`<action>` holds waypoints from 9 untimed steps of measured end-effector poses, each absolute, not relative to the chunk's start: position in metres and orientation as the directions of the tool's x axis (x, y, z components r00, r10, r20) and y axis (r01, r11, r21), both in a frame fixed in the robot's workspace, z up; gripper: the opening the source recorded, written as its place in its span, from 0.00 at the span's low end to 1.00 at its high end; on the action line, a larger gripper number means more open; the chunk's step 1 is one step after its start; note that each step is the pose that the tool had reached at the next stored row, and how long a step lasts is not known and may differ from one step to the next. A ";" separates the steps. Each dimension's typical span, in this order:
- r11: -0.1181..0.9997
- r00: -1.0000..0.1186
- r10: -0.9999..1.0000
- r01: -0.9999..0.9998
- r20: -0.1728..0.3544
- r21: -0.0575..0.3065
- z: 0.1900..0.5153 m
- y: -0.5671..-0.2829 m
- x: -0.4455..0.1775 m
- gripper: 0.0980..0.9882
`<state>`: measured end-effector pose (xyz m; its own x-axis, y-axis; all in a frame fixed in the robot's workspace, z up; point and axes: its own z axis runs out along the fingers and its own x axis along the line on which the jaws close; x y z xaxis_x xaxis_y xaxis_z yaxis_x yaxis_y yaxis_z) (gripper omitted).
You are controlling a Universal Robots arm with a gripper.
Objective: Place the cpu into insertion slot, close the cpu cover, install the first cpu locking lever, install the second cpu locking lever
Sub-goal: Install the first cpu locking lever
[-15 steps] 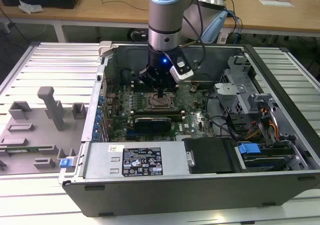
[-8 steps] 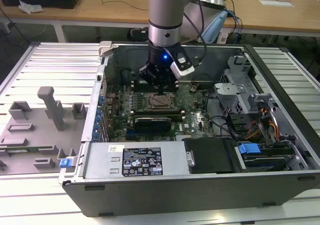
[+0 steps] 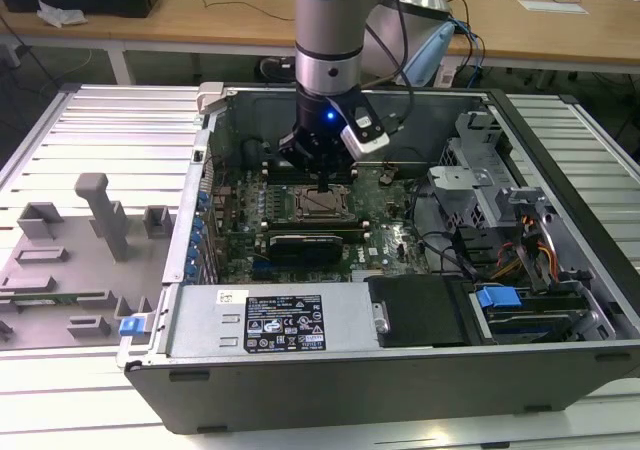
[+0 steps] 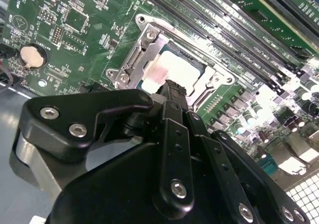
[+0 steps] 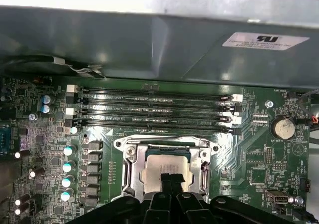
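Tool [image 5: 169,178], fingers closed together and holding nothing, stood tip-down at the face of the cpu [image 5: 152,174]. The cpu lay flat in the insertion slot [image 5: 127,167]. Judged: the tool was pressing it to seat squarely.

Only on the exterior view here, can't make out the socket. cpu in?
Observer: Yes. In the first wrist view the cpu sits inside the insertion slot, pale face up.
Operator: Cover?
Observer: The cpu cover lies flat around it, and the chip shows through its window.
Operator: Pincer?
Observer: The pincer is shut with nothing in it. In both wrist views its tips are right over the cpu's face, but I can't tell whether they touch it.
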<state>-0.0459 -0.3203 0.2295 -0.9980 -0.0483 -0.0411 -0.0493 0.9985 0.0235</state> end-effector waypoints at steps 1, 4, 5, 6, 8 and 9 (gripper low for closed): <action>0.999 -0.998 -0.048 -0.049 -0.041 0.023 0.231 -0.320 -0.046 0.01; 0.999 -0.998 -0.048 -0.049 -0.041 0.023 0.236 -0.320 -0.046 0.01; 0.998 -0.998 -0.048 -0.049 -0.041 0.024 0.237 -0.320 -0.046 0.01; 0.998 -0.998 -0.049 -0.050 -0.041 0.024 0.237 -0.320 -0.046 0.01; 0.998 -0.998 -0.049 -0.050 -0.041 0.024 0.237 -0.320 -0.046 0.01; 0.998 -0.998 -0.048 -0.049 -0.041 0.024 0.237 -0.320 -0.046 0.01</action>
